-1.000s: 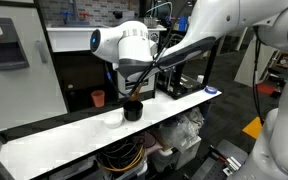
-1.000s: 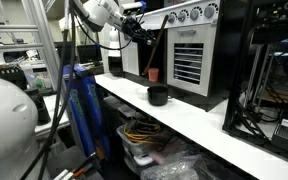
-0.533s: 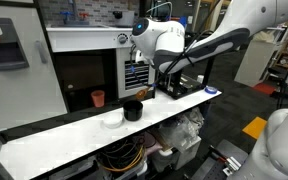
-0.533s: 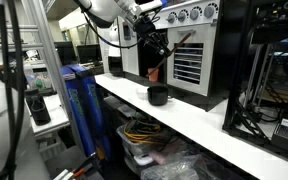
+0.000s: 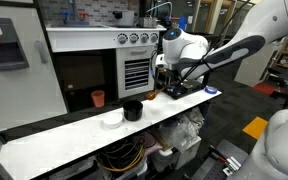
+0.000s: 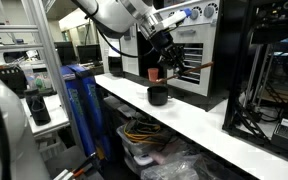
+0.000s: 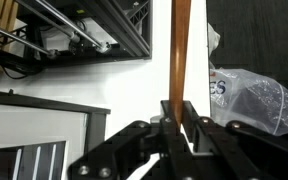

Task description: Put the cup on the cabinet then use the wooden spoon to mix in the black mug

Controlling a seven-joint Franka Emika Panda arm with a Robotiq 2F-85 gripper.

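My gripper is shut on the wooden spoon, whose light-brown handle runs straight up from between the jaws in the wrist view. In both exterior views the gripper hangs over the counter in front of the oven, to one side of the black mug. The spoon juts out from the fingers. The orange-red cup stands upright on the dark ledge of the cabinet.
A small white bowl sits on the long white counter beside the mug. A steel knobbed oven stands behind my gripper. A black frame machine occupies one end of the counter. A plastic bag lies below.
The arm has swung sideways away from above the black mug toward the black frame machine, carrying the wooden spoon with it. The jaws have stayed shut on the handle.
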